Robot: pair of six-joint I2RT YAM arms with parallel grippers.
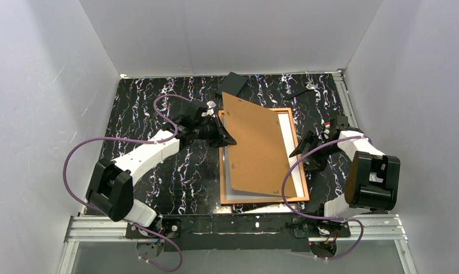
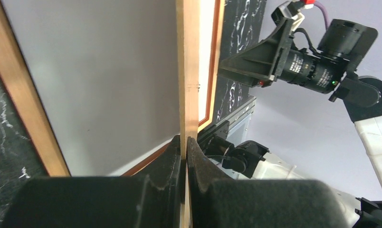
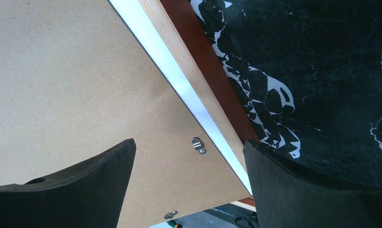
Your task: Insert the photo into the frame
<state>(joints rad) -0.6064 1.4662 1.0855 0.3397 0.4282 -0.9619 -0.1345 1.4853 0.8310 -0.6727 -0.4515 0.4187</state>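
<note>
The frame [image 1: 223,171], thin and orange-red, lies flat at the table's middle. Inside it shows the plain white-grey side of the photo [image 1: 233,185], also seen in the left wrist view [image 2: 108,71]. A brown backing board [image 1: 256,145] lies askew over both, its far corner sticking out past the frame. My left gripper [image 1: 230,138] is shut on the board's left edge [image 2: 189,71], which is pinched edge-on between the pads. My right gripper [image 1: 307,155] stands open over the frame's right rail; below it I see the board [image 3: 75,80], the frame rail [image 3: 198,80] and a white strip between them.
A black flat object [image 1: 234,84] lies behind the frame by the back wall, and a small black part [image 1: 298,91] sits at the back right. Small metal turn clips [image 3: 198,145] sit on the board. White walls close three sides; a metal rail [image 1: 101,228] runs along the near edge.
</note>
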